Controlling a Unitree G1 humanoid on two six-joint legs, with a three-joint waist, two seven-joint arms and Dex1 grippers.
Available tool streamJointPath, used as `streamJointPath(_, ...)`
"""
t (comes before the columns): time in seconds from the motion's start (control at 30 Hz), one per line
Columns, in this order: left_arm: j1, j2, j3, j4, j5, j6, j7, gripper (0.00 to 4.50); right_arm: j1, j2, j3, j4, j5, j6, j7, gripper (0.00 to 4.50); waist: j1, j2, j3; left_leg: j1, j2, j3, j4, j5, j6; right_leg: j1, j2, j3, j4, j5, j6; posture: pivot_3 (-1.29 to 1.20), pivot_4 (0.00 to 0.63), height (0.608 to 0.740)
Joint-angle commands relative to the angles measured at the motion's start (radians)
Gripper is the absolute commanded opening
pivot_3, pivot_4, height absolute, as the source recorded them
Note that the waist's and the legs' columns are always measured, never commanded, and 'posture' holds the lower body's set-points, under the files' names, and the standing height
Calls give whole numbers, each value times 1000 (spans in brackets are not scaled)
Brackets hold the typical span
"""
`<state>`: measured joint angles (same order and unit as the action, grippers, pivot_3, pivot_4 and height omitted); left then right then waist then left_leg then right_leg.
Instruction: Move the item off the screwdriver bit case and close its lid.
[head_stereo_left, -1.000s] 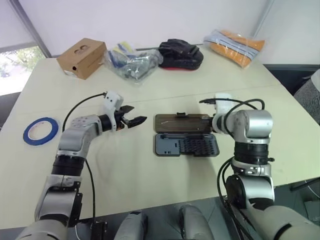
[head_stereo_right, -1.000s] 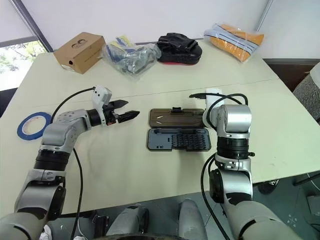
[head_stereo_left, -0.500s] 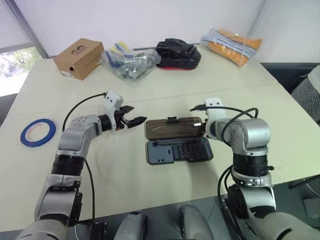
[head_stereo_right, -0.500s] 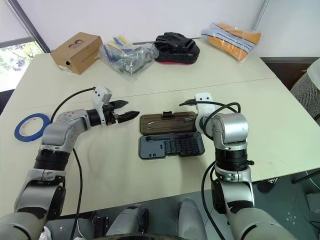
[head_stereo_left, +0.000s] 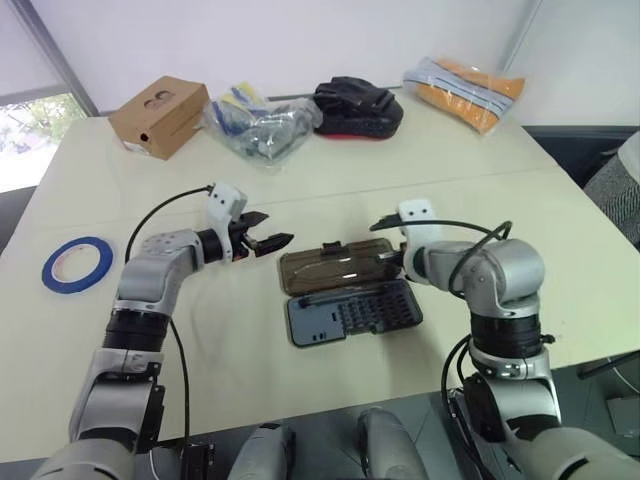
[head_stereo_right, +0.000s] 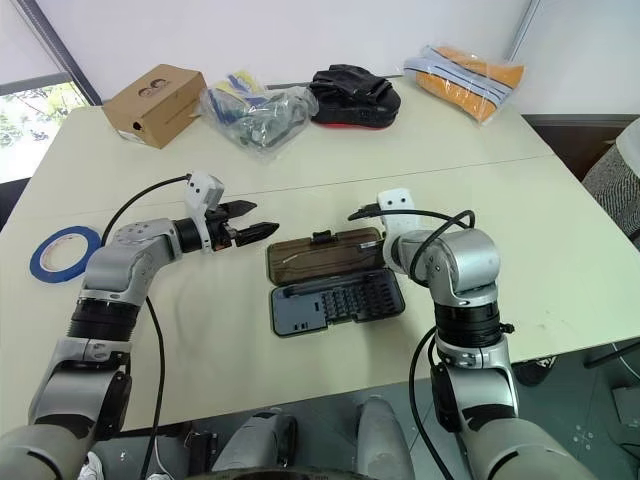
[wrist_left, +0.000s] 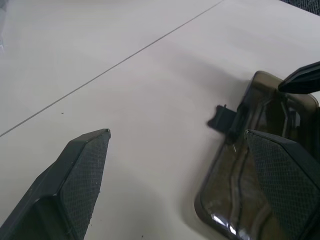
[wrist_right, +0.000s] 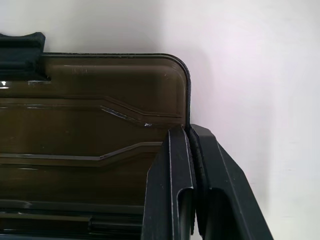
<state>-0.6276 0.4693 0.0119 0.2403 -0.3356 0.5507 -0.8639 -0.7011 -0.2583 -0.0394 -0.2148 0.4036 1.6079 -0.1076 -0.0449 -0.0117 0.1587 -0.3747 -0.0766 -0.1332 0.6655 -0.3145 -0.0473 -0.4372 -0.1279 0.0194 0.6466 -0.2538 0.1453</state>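
1. Altogether, the desk carried one blue tape roll, well left of one open screwdriver bit case, plus one cardboard box, one black-and-red pouch and two plastic bags.
2. Compared with a second earlier, the case had slid leftward and turned slightly; its lid lay flat.
3. Left gripper hovered with jaws spread, empty; right gripper, fingers pressed together, touched the lid's right end.

Bare table between lid and far clutter
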Motion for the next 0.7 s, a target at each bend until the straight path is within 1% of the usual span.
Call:
streamJointPath(0.03, -28, 5, 5, -10, 3, -26, -1, 4500, -5, -15, -2, -37, 66, 7, -36, 15, 0, 0, 0, 0, 0, 0, 0, 0, 0, 0, 0, 0, 0, 0, 0, 0, 150, 740)
streamJointPath(0.37, -24, 9, 2, -17, 3, -29, -4, 4500, 58, -98, -21, -77, 263, 7, -170, 15, 3, 0, 0, 0, 0, 0, 0, 0, 0, 0, 0, 0, 0, 0, 0, 0, 150, 740)
streamJointPath(0.7, -18, 8, 0, -22, 3, -29, -7, 4500, 89, -145, -34, -82, 481, 7, -336, 15, 3, 0, 0, 0, 0, 0, 0, 0, 0, 0, 0, 0, 0, 0, 0, 0, 150, 740)
